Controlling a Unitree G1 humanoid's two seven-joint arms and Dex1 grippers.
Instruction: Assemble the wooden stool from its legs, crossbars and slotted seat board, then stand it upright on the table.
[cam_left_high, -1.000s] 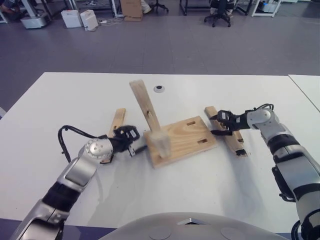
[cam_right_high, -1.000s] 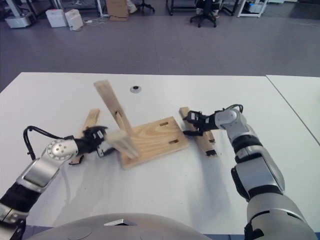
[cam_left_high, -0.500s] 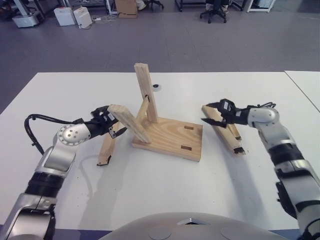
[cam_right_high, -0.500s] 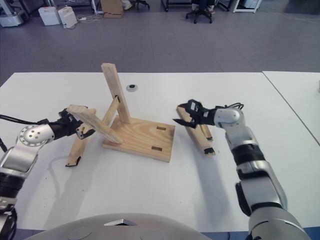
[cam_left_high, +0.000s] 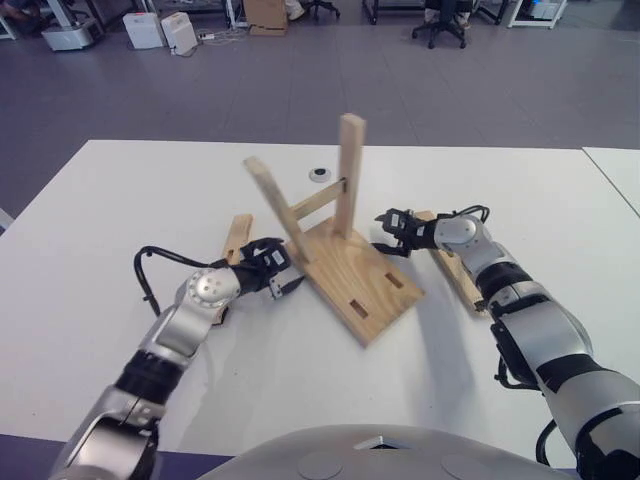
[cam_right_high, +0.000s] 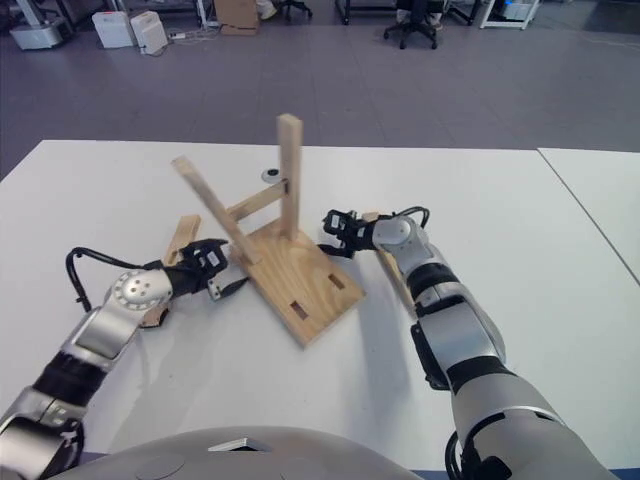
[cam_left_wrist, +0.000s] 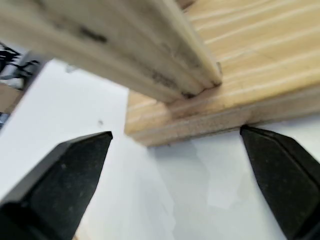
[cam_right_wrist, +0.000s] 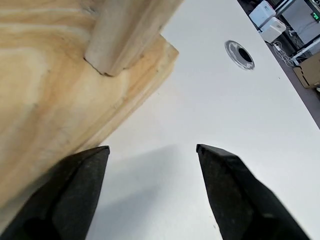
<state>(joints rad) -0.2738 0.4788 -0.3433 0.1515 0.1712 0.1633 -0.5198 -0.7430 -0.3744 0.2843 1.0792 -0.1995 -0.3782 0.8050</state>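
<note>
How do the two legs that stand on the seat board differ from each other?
The right leg stands almost upright, while the left leg leans away from it, toward the robot's left. The right leg's base is beside the right tool, and the left leg's base is beside the left tool. Both are plain light wood, both meet the seat board, and one crossbar joins them.

The right gripper (cam_right_wrist: 151, 148), fingers apart, hangs over the white table (cam_right_wrist: 210, 100), just beside the board (cam_right_wrist: 45, 100) corner where a leg (cam_right_wrist: 130, 30) sits. A round hole (cam_right_wrist: 240, 52) lies beyond.
</note>
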